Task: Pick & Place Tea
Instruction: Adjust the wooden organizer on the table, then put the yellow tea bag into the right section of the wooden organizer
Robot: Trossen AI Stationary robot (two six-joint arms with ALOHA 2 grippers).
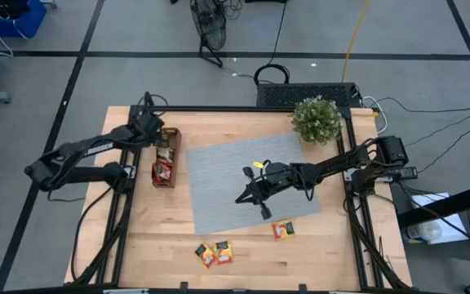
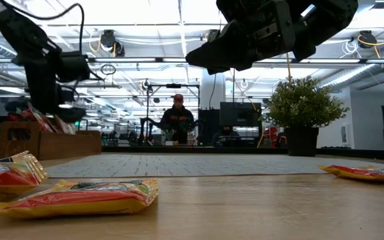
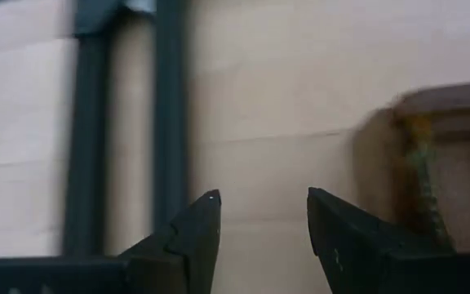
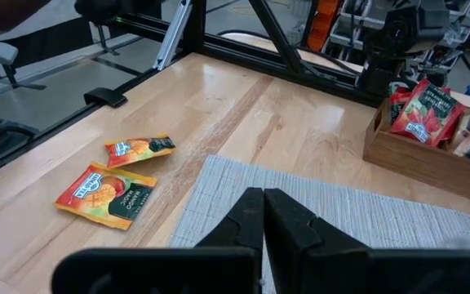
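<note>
Left gripper point(image 3: 259, 214) hangs with jaws apart and nothing between them, by the far end of the brown wooden compartment tray point(image 1: 166, 155), which runs lengthwise front to back along the left edge of the grey woven mat point(image 1: 219, 171) and holds red sachets standing on edge point(image 1: 163, 169). Right gripper point(image 4: 264, 214) is closed and empty above the mat's middle. Three flat orange-yellow tea sachets lie loose on the light wooden table point(image 1: 325, 245): a touching pair point(image 1: 215, 254) at the front, each rotated off the table edges, and one point(image 1: 283, 230) just off the mat's front-right corner.

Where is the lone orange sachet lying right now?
In the high view the lone orange sachet lies flat on the bare wood near the front edge, just off the grey mat's front right corner, right of the sachet pair.
</note>
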